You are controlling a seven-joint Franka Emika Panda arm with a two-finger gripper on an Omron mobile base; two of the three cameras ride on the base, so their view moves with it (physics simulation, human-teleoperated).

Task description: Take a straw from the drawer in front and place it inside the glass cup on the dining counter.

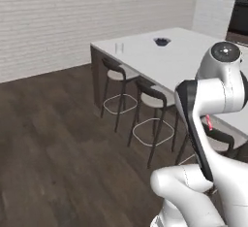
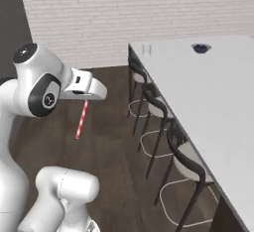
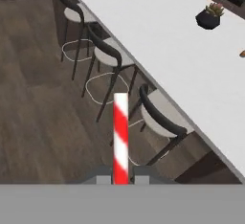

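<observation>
In the left base view, the white arm rises at right, a sliver of the red-and-white straw (image 1: 209, 122) peeking out beside its forearm; well beyond, the glass cup (image 1: 119, 47) stands near the far corner of the dining counter (image 1: 160, 61), a white surface lined with dark stools (image 1: 151, 100). In the right base view, the fingers (image 2: 85, 98) grip the straw (image 2: 82, 119) by its top end, and it hangs down below them over the dark wood floor (image 2: 106, 142), with the glass cup (image 2: 146, 49) far ahead near a whitewashed brick wall (image 2: 124, 13). In the hand view, the straw (image 3: 120, 137) runs straight out from between the closed fingers, the counter to its right carrying a small potted plant (image 3: 209, 17). The carry looks best done steadily, keeping the straw upright, then lining its free end over the cup's mouth before letting go.
</observation>
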